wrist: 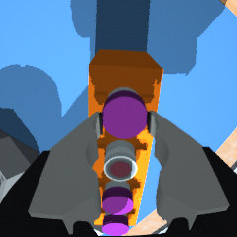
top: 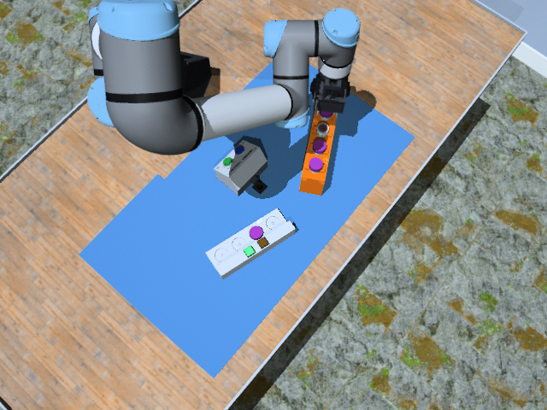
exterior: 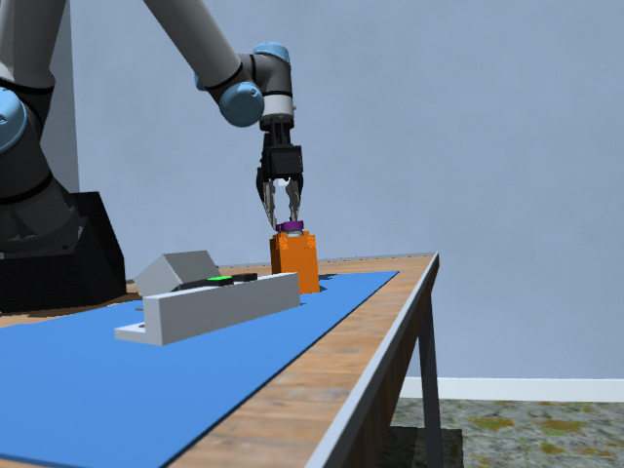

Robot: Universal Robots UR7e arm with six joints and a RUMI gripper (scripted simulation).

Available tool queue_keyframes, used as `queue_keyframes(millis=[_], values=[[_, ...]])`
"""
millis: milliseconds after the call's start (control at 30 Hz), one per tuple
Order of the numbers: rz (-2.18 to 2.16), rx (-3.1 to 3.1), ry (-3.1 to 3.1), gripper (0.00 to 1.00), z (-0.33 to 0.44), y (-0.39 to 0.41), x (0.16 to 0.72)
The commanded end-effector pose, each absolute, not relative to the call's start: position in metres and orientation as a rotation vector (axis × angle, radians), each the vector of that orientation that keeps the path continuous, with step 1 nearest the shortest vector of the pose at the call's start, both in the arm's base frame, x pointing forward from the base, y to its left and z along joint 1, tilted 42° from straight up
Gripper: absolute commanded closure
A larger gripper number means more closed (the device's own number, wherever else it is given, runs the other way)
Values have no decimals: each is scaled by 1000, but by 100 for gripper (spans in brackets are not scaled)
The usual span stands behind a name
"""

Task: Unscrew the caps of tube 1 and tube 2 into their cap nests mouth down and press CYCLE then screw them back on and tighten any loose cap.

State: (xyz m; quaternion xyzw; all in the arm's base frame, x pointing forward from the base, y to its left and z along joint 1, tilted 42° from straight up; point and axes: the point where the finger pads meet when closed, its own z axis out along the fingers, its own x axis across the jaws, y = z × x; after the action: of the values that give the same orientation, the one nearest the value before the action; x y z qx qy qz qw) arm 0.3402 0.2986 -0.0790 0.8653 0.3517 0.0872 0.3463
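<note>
Gripping: grey metal fingers (exterior: pixel 269 201), partly closed, hold tube 1's round purple cap (top: pixel 326 114) (wrist: pixel 124 118).
Turning: keep level; likely tighten only until stop.
Neighbour: open glass tube 2 (top: pixel 322 128) (wrist: pixel 119 146); avoid bumping.
Far tray: tube 2's purple cap (top: pixel 255 232) waits in nest 2; green lamp (top: pixel 249 250) (exterior: pixel 219 278) lit.

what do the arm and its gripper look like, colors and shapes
The arm has rounded tubular links in dark and lighter gray, light-blue caps on its joints, black rings at the seams and a whitish collar near the wrist. The gripper has a blocky black body and two gray fingers, broad and tapering towards the tips. No cable or sleeve is visible.
</note>
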Motion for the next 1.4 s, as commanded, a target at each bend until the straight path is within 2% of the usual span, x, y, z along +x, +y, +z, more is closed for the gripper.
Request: queue_keyframes(millis=[0, 567, 600, 1000, 1367], values=[[320, 2338, 660, 100, -80, 298, 340], [433, 2426, 363, 100, -79, 298, 341], [433, 2426, 363, 65, -79, 298, 341], [433, 2426, 363, 65, -79, 298, 341], [274, 2296, 781, 65, -79, 300, 342]])
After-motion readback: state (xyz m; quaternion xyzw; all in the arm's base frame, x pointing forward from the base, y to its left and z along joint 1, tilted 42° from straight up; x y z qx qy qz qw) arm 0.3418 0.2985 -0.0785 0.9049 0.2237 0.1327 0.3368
